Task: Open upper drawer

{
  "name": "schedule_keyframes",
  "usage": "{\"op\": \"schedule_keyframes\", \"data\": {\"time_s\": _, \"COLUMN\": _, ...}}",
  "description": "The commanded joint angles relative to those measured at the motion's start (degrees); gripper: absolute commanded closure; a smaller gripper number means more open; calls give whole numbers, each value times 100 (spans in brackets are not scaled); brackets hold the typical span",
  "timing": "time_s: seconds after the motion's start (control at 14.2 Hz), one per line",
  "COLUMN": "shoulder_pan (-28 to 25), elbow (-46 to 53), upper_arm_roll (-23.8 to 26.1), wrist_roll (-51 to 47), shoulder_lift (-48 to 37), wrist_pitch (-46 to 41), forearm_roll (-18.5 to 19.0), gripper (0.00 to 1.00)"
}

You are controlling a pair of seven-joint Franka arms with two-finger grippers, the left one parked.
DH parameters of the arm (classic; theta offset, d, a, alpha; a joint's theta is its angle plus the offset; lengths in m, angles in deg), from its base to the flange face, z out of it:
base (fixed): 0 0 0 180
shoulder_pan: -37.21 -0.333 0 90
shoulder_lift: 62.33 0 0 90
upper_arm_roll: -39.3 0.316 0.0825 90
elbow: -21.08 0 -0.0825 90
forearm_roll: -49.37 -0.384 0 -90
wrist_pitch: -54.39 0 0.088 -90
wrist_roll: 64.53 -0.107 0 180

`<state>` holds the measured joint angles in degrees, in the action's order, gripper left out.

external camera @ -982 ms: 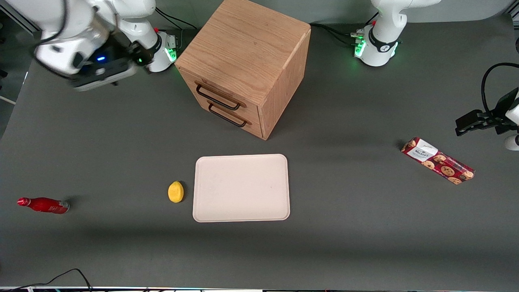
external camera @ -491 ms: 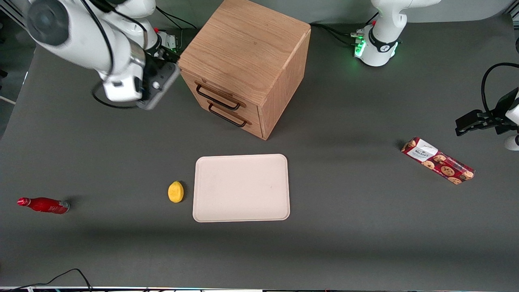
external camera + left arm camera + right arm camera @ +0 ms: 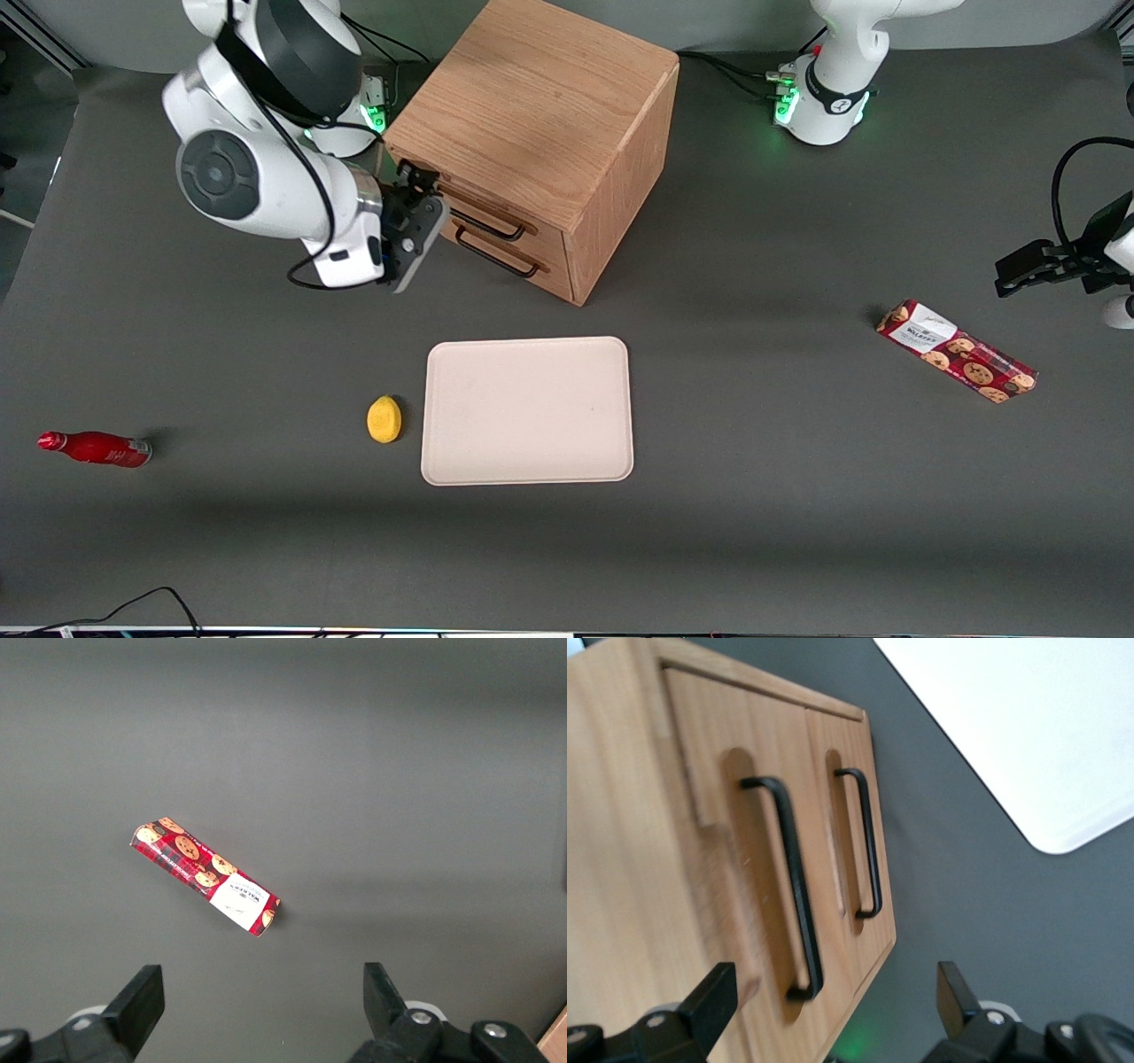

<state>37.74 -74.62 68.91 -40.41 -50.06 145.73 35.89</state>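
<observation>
The wooden cabinet stands at the back of the table with both drawers shut. The upper drawer has a thin black bar handle, seen close in the right wrist view. The lower drawer sits just below it, with its own handle. My gripper is open and empty. It is right in front of the upper drawer, at the end of the handle toward the working arm's end of the table, and it hides that end in the front view. In the wrist view the gripper has its fingertips wide apart around that handle end, not touching it.
A beige tray lies nearer the front camera than the cabinet, with a yellow lemon beside it. A red bottle lies toward the working arm's end of the table. A cookie box lies toward the parked arm's end.
My arm has swung down from the back corner and across to the cabinet. The gripper now faces the drawer fronts at the upper handle. Nothing else has moved.
</observation>
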Motion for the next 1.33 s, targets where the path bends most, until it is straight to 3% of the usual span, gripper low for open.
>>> {"op": "schedule_keyframes", "data": {"time_s": 0.0, "shoulder_pan": -26, "elbow": -457, "upper_arm_roll": 18, "wrist_roll": 111, "shoulder_lift": -66, "wrist_pitch": 446, "forearm_roll": -156, "gripper": 0}}
{"op": "schedule_keyframes", "data": {"time_s": 0.63, "shoulder_pan": -61, "elbow": -1055, "upper_arm_roll": 237, "wrist_roll": 49, "shoulder_lift": -40, "wrist_pitch": 1105, "forearm_roll": -252, "gripper": 0}}
{"op": "schedule_keyframes", "data": {"time_s": 0.84, "shoulder_pan": -44, "elbow": -1283, "upper_arm_roll": 256, "wrist_roll": 40, "shoulder_lift": -31, "wrist_pitch": 1255, "forearm_roll": -611, "gripper": 0}}
{"op": "schedule_keyframes", "data": {"time_s": 1.26, "shoulder_pan": -53, "elbow": -1539, "upper_arm_roll": 247, "wrist_roll": 67, "shoulder_lift": -22, "wrist_pitch": 1614, "forearm_roll": -613, "gripper": 0}}
